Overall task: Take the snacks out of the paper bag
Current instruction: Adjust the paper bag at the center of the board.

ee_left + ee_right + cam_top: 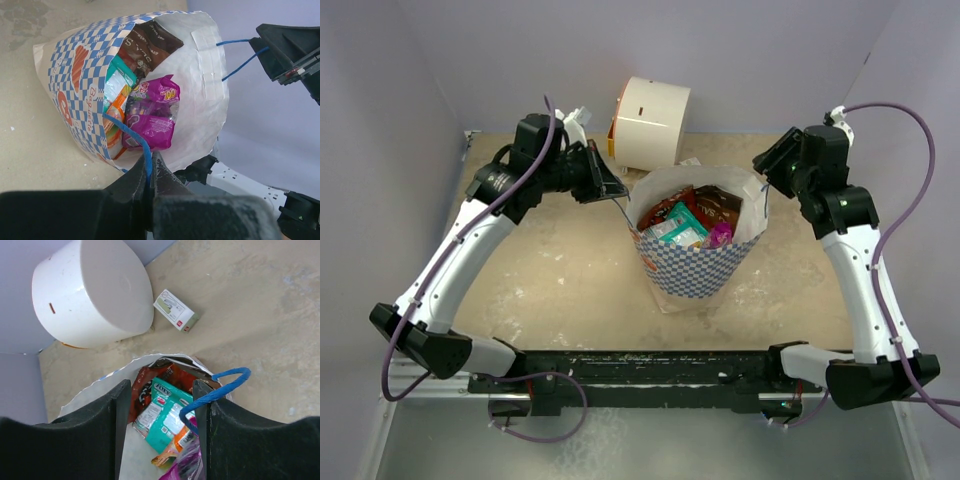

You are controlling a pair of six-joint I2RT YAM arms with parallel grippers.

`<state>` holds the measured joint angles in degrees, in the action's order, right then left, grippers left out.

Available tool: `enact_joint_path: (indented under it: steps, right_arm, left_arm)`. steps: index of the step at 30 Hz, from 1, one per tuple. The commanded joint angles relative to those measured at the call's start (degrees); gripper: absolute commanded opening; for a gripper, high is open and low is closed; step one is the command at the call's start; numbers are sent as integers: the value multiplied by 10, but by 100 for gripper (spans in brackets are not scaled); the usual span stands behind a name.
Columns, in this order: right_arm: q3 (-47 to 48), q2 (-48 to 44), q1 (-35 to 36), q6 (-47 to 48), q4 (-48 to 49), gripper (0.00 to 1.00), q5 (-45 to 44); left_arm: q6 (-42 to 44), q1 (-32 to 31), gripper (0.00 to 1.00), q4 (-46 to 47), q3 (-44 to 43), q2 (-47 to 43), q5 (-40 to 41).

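a beige, mottled table (550, 290) fills the cell, with plain lilac walls round it. nearest me, a black rail (650, 365) carries both arm bases, and the two arms bow outward, then in toward the middle of the table. there the paper bag (695, 270) stands upright with its mouth open, blue checks and orange-red logos on its side. the snacks (690, 222) sit inside it, packed on end: a teal packet (682, 225) in the middle, a purple packet (152, 112) beside it, an orange packet (117, 107) tucked under the teal one, and a dark brown chips bag (718, 205) toward the far wall of the bag.

the left gripper (149, 167) is at the bag's left rim, its fingers pinched tight together on the blue string handle (127, 131), which runs taut from the rim into the pinch. the right gripper (162, 385) hangs over the opposite rim with its jaws standing well apart, the packets showing between them. the second handle (220, 387) loops round one of its fingers, and nothing is clamped.

beyond the bag, a white cylinder (650, 122) lies on its side against the back wall, and a small white box (175, 316) lies on the table just beside it
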<state>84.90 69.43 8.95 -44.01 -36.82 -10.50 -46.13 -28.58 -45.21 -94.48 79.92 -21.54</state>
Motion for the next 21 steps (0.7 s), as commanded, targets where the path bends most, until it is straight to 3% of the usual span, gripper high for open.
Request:
enact_joint_path:
  steps: [1, 4, 9, 13, 17, 19, 21]
  right_arm:
    - [-28, -1, -9, -26, 86, 56, 32]
    - [-67, -19, -13, -7, 147, 55, 32]
    - [-151, -67, -17, 34, 272, 40, 47]
    - [-208, -95, -19, 42, 351, 37, 53]
    - [-201, -99, -21, 55, 363, 19, 68]
    - [-185, -99, -21, 59, 347, 2, 59]
    - [-169, -102, -22, 62, 334, 0, 49]
  left_arm:
    - [-6, 5, 0, 33, -20, 3, -15]
    - [-10, 5, 0, 28, -25, 8, -21]
    - [6, 5, 0, 7, -37, 16, -27]
    - [2, 5, 0, 14, -32, 20, -35]
    - [1, 5, 0, 19, -29, 20, -40]
    - [1, 5, 0, 18, -31, 19, -41]
    - [1, 5, 0, 21, -34, 20, -45]
